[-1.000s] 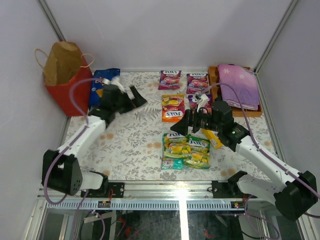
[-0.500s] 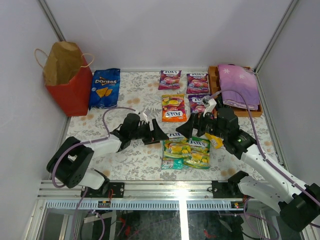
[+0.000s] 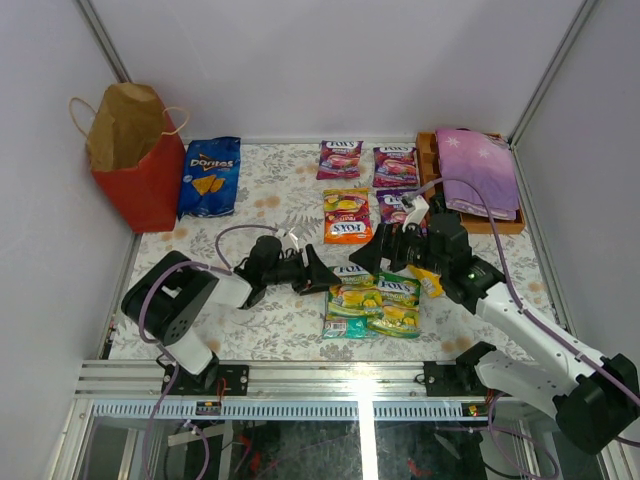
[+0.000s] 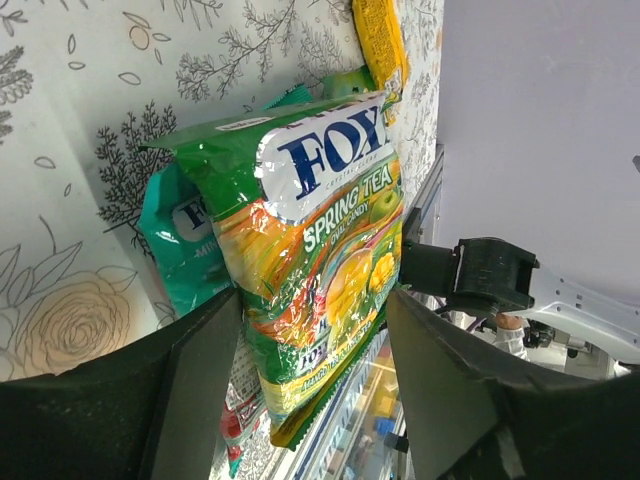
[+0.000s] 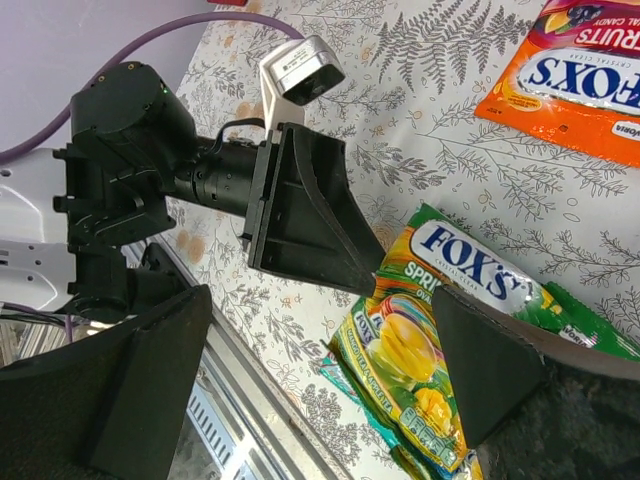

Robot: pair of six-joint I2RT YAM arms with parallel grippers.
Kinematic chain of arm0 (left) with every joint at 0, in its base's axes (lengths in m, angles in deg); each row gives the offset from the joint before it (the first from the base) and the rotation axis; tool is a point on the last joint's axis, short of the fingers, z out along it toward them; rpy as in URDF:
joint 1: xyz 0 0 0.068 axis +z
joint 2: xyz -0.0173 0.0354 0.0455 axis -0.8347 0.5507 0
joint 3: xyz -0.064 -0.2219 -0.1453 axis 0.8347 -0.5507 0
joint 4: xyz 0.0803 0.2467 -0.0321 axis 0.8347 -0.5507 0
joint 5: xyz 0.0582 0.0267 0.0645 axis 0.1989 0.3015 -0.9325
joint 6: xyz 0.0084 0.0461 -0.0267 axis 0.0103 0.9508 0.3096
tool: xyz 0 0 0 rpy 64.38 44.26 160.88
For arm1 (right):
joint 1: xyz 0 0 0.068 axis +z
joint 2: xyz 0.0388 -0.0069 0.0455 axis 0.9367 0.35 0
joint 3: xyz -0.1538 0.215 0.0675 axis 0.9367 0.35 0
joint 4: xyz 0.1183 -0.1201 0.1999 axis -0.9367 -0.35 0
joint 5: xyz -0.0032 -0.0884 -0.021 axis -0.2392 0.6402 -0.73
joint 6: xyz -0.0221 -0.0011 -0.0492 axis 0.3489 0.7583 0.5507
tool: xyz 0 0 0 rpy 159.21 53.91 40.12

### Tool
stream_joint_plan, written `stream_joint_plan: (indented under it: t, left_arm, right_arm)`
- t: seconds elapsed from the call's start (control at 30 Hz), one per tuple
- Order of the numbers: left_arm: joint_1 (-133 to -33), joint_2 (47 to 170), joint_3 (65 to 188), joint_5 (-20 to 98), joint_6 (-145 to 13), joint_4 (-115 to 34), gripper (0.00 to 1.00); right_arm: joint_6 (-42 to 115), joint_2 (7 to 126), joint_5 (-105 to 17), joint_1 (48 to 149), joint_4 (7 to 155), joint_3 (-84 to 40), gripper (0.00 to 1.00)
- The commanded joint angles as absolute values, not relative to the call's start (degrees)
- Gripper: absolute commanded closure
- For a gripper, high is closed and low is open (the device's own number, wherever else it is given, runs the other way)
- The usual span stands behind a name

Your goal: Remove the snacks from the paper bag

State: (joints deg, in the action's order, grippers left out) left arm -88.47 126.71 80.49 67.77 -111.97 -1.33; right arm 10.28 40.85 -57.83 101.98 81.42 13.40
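The red paper bag [image 3: 135,165] stands at the back left, mouth up. The blue Doritos bag [image 3: 210,176] lies beside it. Purple pouches [image 3: 340,158] and an orange pouch [image 3: 347,216] lie at mid table. Green-yellow pouches [image 3: 375,300] lie in a pile at the front, with the yellow bar [image 3: 431,279] at their right. My left gripper [image 3: 316,272] is open and low on the table, its tips at the pile's left edge; a green-yellow pouch [image 4: 320,230] lies ahead between its fingers [image 4: 190,390]. My right gripper [image 3: 386,254] is open and empty above the pile [image 5: 440,340].
A brown wooden tray [image 3: 428,150] with a folded purple cloth [image 3: 478,172] sits at the back right. A teal pouch [image 4: 185,235] lies under the pile. The two grippers are close together; the left one shows in the right wrist view [image 5: 300,210]. White walls enclose the table.
My left arm has swung from the Doritos bag at the back left down to the green-yellow pile at the front. The Doritos bag stays by the paper bag. My right gripper shifted slightly.
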Motion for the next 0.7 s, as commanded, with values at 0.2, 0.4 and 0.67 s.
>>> stream_joint_plan:
  t: [0.2,0.4,0.67]
  left_arm:
    - [-88.5,134.64,78.05,71.63,-118.34,18.38,0.55]
    - [-88.5,135.07,77.85,71.43,-118.6,19.73,0.71]
    - [-88.48,134.24,78.34,70.2,-116.14,17.09,0.81]
  right_arm:
    - [9.78,41.64,-56.94,101.54,86.47,14.29,0.01]
    - [3.97,44.61,-60.74,94.86,92.7,19.91,0.19]
    - [3.89,49.01,-57.81,91.35,94.18,25.85,0.39]
